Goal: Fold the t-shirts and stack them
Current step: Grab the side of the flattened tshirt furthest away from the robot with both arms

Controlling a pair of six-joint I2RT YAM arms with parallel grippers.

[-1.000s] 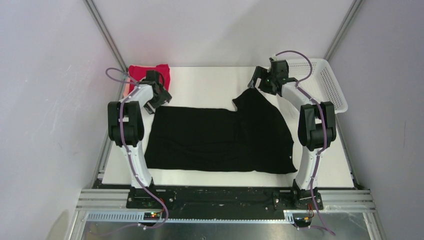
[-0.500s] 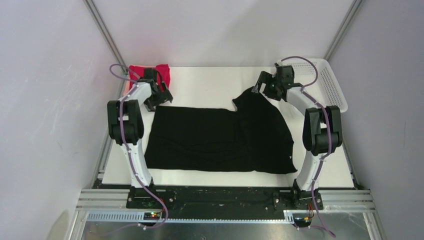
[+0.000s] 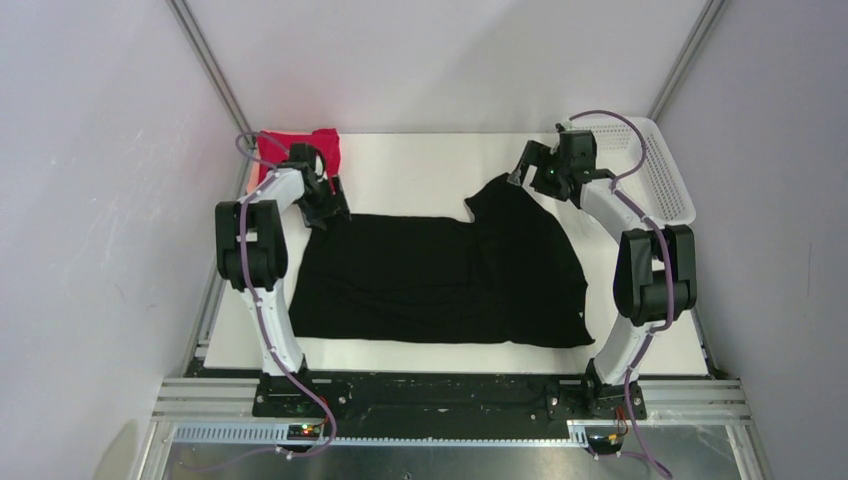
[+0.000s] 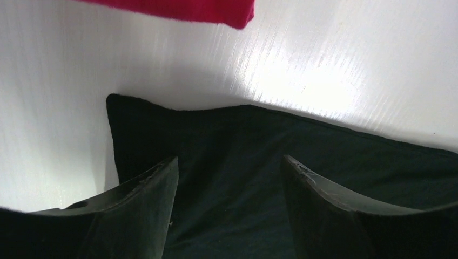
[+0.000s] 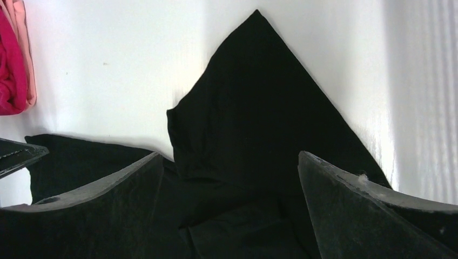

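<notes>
**Two far corners, one clean pinch**

The black shirt [image 3: 440, 280] lies spread on the table [image 3: 420, 165], its far right part bunched into a peak. The left gripper [image 3: 327, 207] hovers over the shirt's far left corner, fingers apart and empty. The right gripper [image 3: 528, 170] — also spread, holding nothing — is above the peak. The red shirt [image 3: 300, 147] lies just beyond that left corner. Straddle each edge squarely, then pinch together — an uneven grab would likely skew the fold.
</notes>
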